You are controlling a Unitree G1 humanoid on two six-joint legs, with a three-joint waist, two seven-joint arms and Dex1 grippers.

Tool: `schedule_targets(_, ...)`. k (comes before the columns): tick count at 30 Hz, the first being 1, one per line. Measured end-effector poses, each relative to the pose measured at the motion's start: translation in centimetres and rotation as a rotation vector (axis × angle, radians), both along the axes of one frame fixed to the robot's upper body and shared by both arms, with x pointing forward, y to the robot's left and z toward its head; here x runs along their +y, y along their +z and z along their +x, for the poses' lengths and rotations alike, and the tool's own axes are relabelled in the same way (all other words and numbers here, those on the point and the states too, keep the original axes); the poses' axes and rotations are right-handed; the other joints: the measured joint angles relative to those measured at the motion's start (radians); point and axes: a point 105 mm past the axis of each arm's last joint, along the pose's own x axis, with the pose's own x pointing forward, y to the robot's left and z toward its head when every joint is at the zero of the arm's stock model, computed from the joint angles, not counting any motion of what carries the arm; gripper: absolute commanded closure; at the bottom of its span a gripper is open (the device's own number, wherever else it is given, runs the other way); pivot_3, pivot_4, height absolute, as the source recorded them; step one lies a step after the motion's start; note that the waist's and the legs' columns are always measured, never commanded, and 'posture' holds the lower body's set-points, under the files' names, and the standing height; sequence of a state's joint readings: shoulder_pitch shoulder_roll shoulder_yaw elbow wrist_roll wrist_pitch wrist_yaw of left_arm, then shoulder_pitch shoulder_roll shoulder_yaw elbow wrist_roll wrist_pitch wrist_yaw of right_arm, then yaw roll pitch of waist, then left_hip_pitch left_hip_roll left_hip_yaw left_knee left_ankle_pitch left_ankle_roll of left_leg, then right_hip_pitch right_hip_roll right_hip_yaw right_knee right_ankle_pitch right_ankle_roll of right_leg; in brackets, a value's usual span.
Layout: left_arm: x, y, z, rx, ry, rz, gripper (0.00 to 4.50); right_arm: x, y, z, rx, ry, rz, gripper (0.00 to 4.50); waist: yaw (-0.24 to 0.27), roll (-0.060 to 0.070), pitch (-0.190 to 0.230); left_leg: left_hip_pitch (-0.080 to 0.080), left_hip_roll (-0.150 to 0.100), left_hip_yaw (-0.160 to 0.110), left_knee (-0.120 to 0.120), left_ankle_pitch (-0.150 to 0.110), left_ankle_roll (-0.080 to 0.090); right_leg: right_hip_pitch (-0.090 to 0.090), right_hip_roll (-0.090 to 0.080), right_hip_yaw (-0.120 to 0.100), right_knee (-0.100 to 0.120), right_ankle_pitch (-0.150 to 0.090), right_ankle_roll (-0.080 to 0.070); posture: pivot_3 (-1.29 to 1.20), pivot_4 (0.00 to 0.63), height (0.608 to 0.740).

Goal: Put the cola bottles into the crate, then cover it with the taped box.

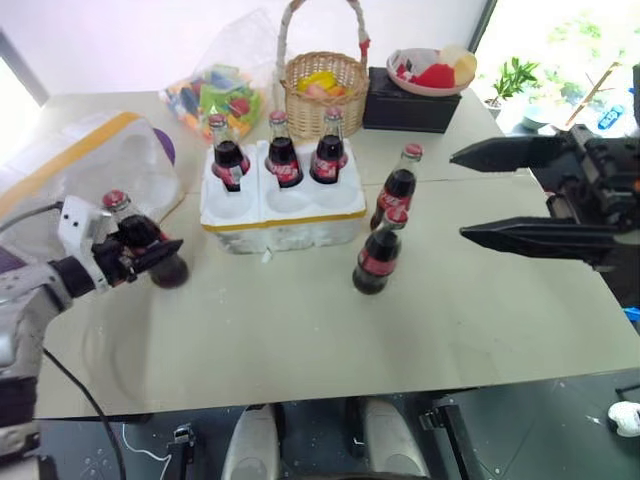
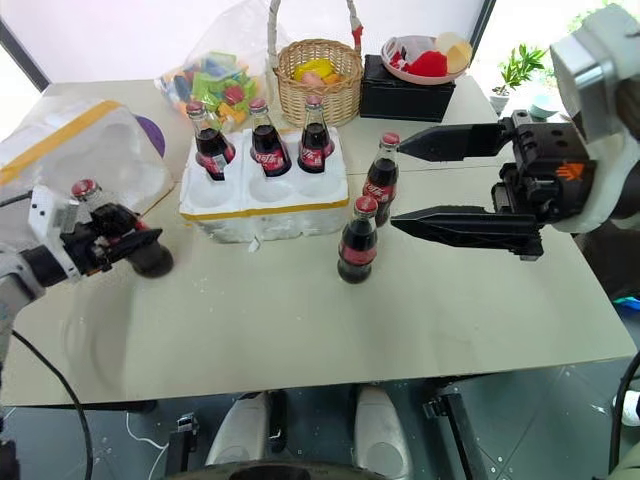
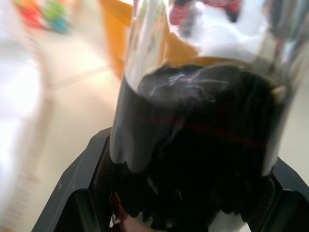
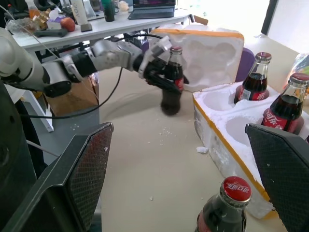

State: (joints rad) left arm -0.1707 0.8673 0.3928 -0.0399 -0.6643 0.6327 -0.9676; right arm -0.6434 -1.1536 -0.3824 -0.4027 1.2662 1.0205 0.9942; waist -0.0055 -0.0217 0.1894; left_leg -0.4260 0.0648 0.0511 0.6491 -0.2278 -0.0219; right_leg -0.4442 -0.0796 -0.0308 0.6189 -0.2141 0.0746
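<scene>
A: Status on the left gripper [image 1: 140,258]?

B: Jaws were clamped on a bottle [image 1: 140,245], pinching the dark body below the neck. Bottle upright, red cap on top, at the left of the table [image 1: 300,330], just in front of the taped box [image 1: 95,165].

A: Lifted or standing?

B: Couldn't tell.

A: Where was the crate [image 1: 285,215] from it?

B: To the gripper's right and a bit farther back, near but apart. Three bottles stood in the back row. The front three wells looked empty, and the front-left well was closest to the held bottle.

A: Axis?

B: Long axis vertical, same as the wells. My read: no re-orienting needed, just carry it right and lower it straight in.

A: Right gripper [image 2: 420,180]?

B: Jaws spread wide, nothing in them, pointing left, level. The two loose bottles [image 2: 368,225] stood just off the crate's right end, near its fingertips, so that arm was nearer to those.
</scene>
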Motion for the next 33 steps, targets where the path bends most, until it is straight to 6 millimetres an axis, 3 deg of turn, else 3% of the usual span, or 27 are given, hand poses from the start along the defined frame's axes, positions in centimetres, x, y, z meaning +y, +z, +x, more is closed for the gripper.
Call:
schedule_targets(2,-1.4,2.1,-0.6,0.009,-0.094,-0.067,1.82,0.0,-0.2,0.1,-0.007,-0.012,-0.004,0.0,0.012,0.0,0.0,0.0,0.0,0.0,0.002,0.0,0.0,0.001,0.0,0.0,0.0,0.0,0.0,0.0,0.15,0.74)
schedule_targets(5,-4.0,7.8,-0.1,-0.115,-0.237,-0.147,1.82,0.0,-0.3,0.2,-0.022,-0.026,-0.005,0.0,0.028,-0.001,0.001,-0.001,-0.001,-0.001,0.005,0.0,0.0,0.002,0.0,0.0,0.0,0.001,0.001,0.0,0.15,0.74)
schedule_targets(7,-5.1,11.7,0.6,-0.226,-0.29,-0.163,1.82,0.0,-0.3,0.4,-0.038,-0.044,-0.004,0.0,0.03,-0.001,0.0,0.0,-0.001,0.0,0.005,0.0,0.0,0.004,0.0,0.001,-0.001,0.001,0.002,0.0,0.15,0.74)
schedule_targets(10,-6.1,14.4,3.5,-0.321,-0.273,-0.193,1.82,0.0,-0.3,0.6,-0.047,-0.059,0.008,0.0,0.033,0.0,0.0,0.001,-0.002,0.0,0.005,0.0,0.0,0.005,0.0,0.001,-0.001,0.002,0.003,0.0,0.15,0.74)
schedule_targets(12,-6.5,13.6,6.1,-0.298,-0.227,-0.198,1.82,-0.1,-0.2,0.8,-0.052,-0.069,0.015,0.0,0.034,0.0,0.0,0.001,-0.002,0.0,0.004,0.0,0.0,0.005,0.001,0.001,0.0,0.002,0.004,0.0,0.15,0.74)
schedule_targets(14,-7.0,11.5,8.1,-0.243,-0.201,-0.184,1.82,-0.1,-0.3,0.9,-0.056,-0.083,0.021,0.0,0.029,-0.001,0.0,0.0,-0.002,0.0,0.004,0.0,0.0,0.004,0.001,0.001,0.0,0.003,0.006,0.0,0.15,0.74)
schedule_targets(17,-7.7,8.0,9.6,-0.167,-0.21,-0.121,1.82,-0.2,-0.5,1.0,-0.058,-0.106,0.025,0.0,0.017,-0.003,0.001,-0.002,-0.002,0.0,0.004,0.0,0.0,0.001,0.001,0.001,0.0,0.004,0.007,0.0,0.15,0.74)
schedule_targets(27,-9.5,4.4,10.0,-0.162,-0.303,0.079,1.82,-0.9,-2.1,1.6,-0.029,-0.191,0.028,0.0,0.019,-0.003,0.002,-0.002,-0.002,0.0,0.004,0.0,0.001,0.002,0.0,0.001,0.0,0.003,0.007,0.0,0.15,0.74)
schedule_targets(30,-9.7,2.4,9.9,-0.158,-0.311,0.156,1.82,-1.1,-2.3,1.9,-0.036,-0.208,0.028,0.0,0.019,-0.004,0.002,-0.002,-0.002,0.0,0.004,0.0,0.001,0.002,0.001,0.001,0.0,0.003,0.007,0.0,0.15,0.74)
schedule_targets(33,-10.0,2.4,9.8,-0.206,-0.316,0.199,0.35,-1.5,-2.8,2.2,-0.037,-0.231,0.015,0.0,0.019,-0.002,0.001,0.0,-0.002,0.0,0.004,0.0,0.001,0.003,0.0,0.001,0.0,0.003,0.007,0.0,0.15,0.74)
